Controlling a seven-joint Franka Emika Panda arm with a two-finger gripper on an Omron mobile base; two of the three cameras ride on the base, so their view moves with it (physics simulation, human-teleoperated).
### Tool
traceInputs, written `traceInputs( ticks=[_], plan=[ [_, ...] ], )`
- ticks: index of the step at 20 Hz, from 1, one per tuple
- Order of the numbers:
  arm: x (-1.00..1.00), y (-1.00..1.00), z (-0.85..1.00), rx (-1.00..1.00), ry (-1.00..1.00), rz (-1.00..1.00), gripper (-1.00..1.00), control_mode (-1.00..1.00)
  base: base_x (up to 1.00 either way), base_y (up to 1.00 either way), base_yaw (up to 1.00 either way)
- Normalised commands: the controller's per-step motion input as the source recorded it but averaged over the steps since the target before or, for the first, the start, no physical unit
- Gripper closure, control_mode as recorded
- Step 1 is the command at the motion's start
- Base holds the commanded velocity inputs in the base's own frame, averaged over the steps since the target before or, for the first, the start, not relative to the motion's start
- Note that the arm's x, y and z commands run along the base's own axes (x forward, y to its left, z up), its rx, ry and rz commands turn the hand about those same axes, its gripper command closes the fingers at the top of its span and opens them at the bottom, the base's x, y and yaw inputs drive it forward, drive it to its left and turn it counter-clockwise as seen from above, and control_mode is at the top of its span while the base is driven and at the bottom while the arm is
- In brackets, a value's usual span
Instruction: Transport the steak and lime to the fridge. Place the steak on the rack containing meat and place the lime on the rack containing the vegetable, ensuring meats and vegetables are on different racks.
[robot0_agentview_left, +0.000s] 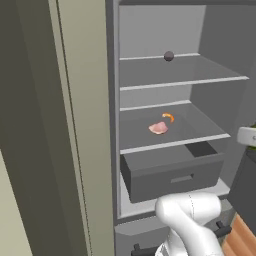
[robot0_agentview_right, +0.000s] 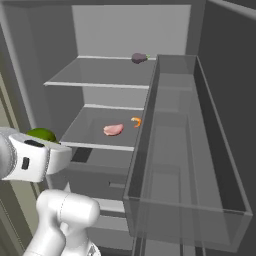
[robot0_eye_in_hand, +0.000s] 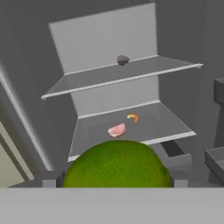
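We find the fingers (robot0_eye_in_hand: 117, 186) clasping the lime (robot0_eye_in_hand: 117, 165) at bottom centre of the hand view | steak (robot0_agentview_left: 158, 128) on the fridge (robot0_agentview_left: 210, 30) lower shelf, centre frame, beside the orange piece (robot0_agentview_left: 168, 117) | grey-purple vegetable (robot0_agentview_left: 168, 56) on upper shelf.

1. I count one steak (robot0_agentview_left: 158, 128) in the fridge (robot0_agentview_left: 220, 40).
2. One small orange curved piece (robot0_agentview_left: 168, 117) beside it.
3. One grey-purple round vegetable (robot0_agentview_left: 168, 56).
4. One lime (robot0_eye_in_hand: 117, 165).
5. Two shelves (robot0_agentview_left: 200, 75), one drawer (robot0_agentview_left: 172, 175).
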Motion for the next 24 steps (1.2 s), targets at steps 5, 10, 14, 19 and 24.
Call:
traceInputs(
  ticks=[5, 10, 14, 19, 24],
  plan=[
    [0.0, 0.04, 0.6, 0.01, -0.07, 0.0, 1.0, -1.0, 0.0, 0.0, 0.0],
    [0.04, 0.0, 0.44, 0.02, 0.0, 0.0, 1.0, -1.0, 0.0, 0.0, 0.0],
    [0.15, 0.0, 0.32, 0.0, 0.0, 0.0, 1.0, -1.0, 0.0, 0.0, 0.0],
    [0.28, 0.03, 0.22, 0.0, 0.0, 0.0, 1.0, -1.0, 0.0, 0.0, 0.0],
    [0.38, 0.0, 0.01, 0.0, 0.0, 0.0, 1.0, -1.0, 0.0, 0.0, 0.0]
  ],
)
